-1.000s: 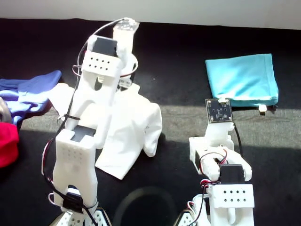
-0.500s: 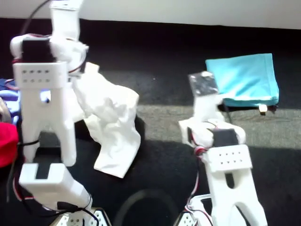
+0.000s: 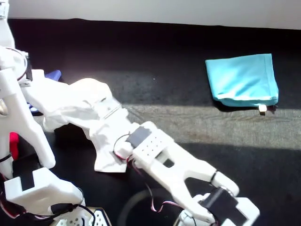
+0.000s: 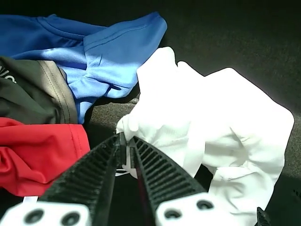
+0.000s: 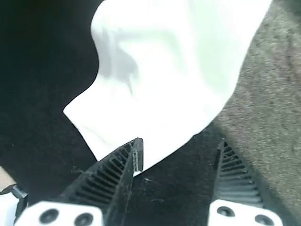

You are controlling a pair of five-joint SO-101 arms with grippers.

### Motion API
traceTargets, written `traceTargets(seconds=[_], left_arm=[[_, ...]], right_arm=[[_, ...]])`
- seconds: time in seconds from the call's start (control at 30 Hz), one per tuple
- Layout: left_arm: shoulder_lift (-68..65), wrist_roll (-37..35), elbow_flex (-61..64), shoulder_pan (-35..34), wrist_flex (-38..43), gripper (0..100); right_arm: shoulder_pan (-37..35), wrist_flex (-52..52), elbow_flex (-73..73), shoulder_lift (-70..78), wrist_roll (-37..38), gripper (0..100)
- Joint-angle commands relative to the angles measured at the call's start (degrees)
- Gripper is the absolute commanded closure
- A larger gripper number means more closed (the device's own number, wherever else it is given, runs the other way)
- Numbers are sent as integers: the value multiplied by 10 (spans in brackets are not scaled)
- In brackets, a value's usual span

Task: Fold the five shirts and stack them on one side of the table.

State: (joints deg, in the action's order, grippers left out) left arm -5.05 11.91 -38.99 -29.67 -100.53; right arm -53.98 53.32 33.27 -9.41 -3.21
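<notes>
Both arms have swung over — your left hand (image 4: 126, 137) clamps an edge of the white shirt (image 4: 225, 117), likely to stretch it; right hand (image 5: 179, 153) gapes above its hem, well apart from the folded turquoise shirt (image 3: 242, 80).

Robot test bench, lab or workshop sort; building type cannot be told. Table (image 3: 188, 52) under black cloth, pale wall (image 3: 164, 9) along 12 o'clock. White plastic left arm (image 3: 21, 127) at 8 o'clock, right arm (image 3: 174, 165) at 6 o'clock, loose wires (image 3: 151, 205) exposed. Laundry as work material: folded turquoise shirt (image 3: 242, 80) at 2 o'clock, white shirt (image 3: 89, 101) at 9 o'clock, blue shirt (image 4: 94, 52), dark shirt (image 4: 28, 89), red shirt (image 4: 37, 150) heaped just beside it.
</notes>
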Motion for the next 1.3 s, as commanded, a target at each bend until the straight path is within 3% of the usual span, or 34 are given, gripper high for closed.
traceTargets(seconds=[0.0, 0.17, 0.37, 0.43, 0.57, 0.63, 0.9, 1.27], left_arm=[[34, 3, 0, -26, 28, 990], [34, 3, -1, -45, 41, 990], [34, 3, 0, -47, 38, 990], [34, 3, 0, -44, 38, 990], [34, 3, 0, -44, 38, 990], [34, 3, 0, -44, 38, 990], [38, 3, -1, -27, 41, 990], [95, -6, -80, 128, 37, 990]], right_arm=[[-51, -9, -32, 38, -29, 680], [-81, -13, -32, 77, -33, 668], [-53, -76, -32, 129, -32, 680], [-26, -108, -32, 143, -32, 742], [46, -130, -47, 150, -33, 998], [93, -123, -65, 149, -33, 968], [302, 59, -296, 148, 4, 991], [463, 300, -732, 149, 133, 991]])
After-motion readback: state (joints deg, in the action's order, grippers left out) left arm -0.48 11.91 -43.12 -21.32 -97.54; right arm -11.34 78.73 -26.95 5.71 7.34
